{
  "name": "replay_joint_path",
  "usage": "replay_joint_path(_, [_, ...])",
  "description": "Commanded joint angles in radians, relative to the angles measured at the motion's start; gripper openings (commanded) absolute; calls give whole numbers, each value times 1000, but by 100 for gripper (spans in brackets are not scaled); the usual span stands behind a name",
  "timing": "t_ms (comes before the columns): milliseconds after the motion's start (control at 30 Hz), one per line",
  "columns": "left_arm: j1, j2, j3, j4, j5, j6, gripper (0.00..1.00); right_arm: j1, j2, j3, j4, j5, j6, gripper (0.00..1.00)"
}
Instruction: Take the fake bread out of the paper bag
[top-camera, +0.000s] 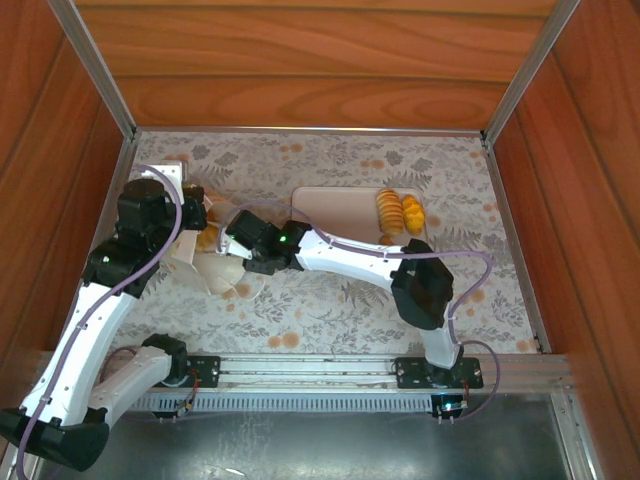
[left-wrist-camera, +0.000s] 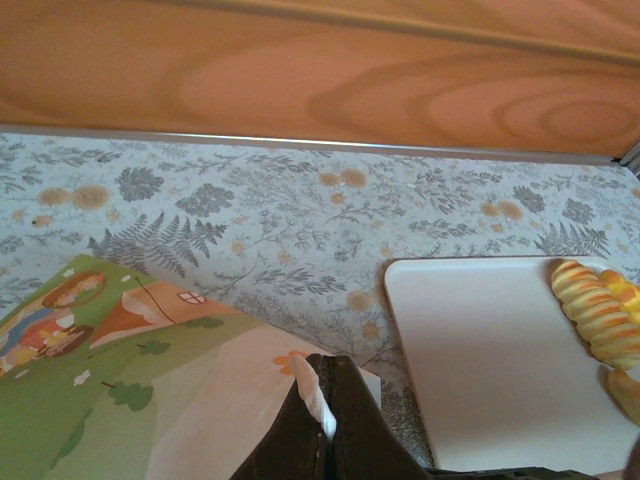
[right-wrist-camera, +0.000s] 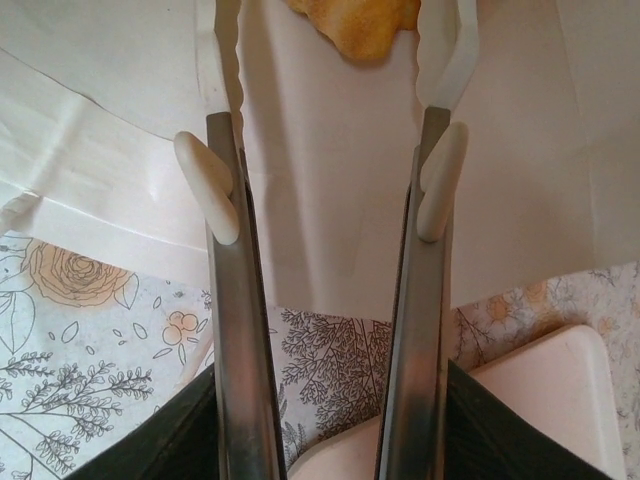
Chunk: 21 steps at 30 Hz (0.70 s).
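Now, fake bread (right-wrist-camera: 350, 25) dead ahead

The paper bag (left-wrist-camera: 150, 400) rim is clamped in your left tool (left-wrist-camera: 325, 392). Your right tool (right-wrist-camera: 340, 90), the nearer one, stands jaws apart at the bag's mouth; a bread piece lies just beyond its tips, centred, apparently crosswise.

2 white arms (top-camera: 345, 255), black joints; lilac cables (top-camera: 472, 258); right pincer (right-wrist-camera: 340, 60) steel-fingered, cream pads (right-wrist-camera: 207, 185).
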Motion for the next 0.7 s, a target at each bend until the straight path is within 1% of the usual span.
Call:
replay_joint_path(0, [4,0,24,12,7,-1,0,8,32,35,-34,-18,16,48])
replay_joint_path(133, [4,3,25,12,6,-2,0,9,38,33,-51,4,16,47])
replay_joint_path(200, [4,5,25,12,5,-3,0,8,40,38,-72,-1,17,45])
replay_joint_path(267, [4,8,23,12,3,-5,0,8,31,43,-95,-30,28,38])
replay_joint_path(500, [4,17,18,15,-1,-7,0,8,-26,29,-155,-90,117,25])
replay_joint_path(600, [4,20,16,15,-10,-6,0,-3,-52,66,-244,-156,211,24])
replay_joint_path(667, [4,20,16,17,-15,-5,0,-20,-69,100,-331,-252,286,24])
